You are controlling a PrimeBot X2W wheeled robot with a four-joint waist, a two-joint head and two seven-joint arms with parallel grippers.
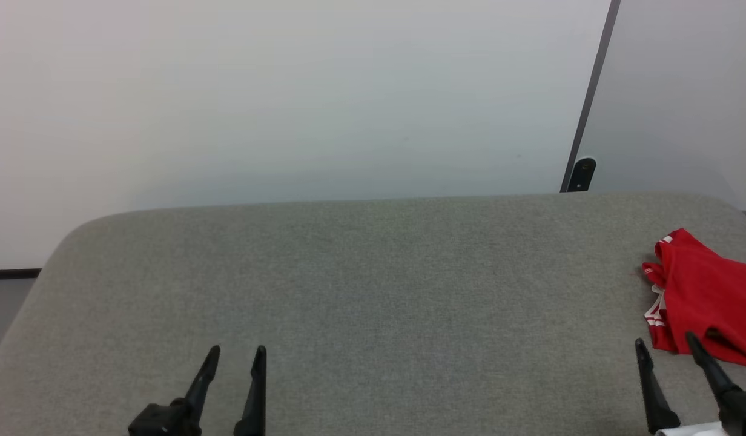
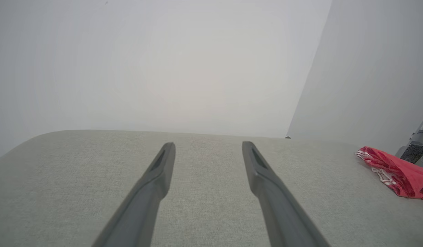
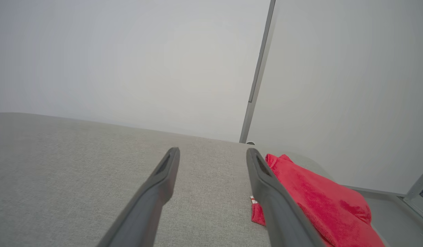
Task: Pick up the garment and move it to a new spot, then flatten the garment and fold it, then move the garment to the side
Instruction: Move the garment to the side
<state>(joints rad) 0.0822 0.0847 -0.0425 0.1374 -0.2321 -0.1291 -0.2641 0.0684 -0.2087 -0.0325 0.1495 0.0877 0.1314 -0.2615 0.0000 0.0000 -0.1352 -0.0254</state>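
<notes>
Shows red garment [image 1: 709,303] bunched at right edge of grey fabric surface [image 1: 373,272]; shows left gripper [image 1: 237,349] lower left, right gripper [image 1: 665,339] lower right, both with fingers spread.

Item count, by kind.
One garment [image 1: 706,303] is lying on one grey table [image 1: 373,272]. Two grippers are showing, the left gripper [image 1: 237,349] and the right gripper [image 1: 665,339], each carrying two dark fingers [image 1: 203,375], making four fingers in all. Behind the table, two pale panels are standing: one wide wall panel [image 1: 288,97] and one narrow wall panel [image 1: 682,91], with one dark strip [image 1: 594,91] running between them and one small dark fitting [image 1: 584,172] sitting at its foot. Both wrist views are giving the same tally: one garment, one table, two fingers apiece.
</notes>
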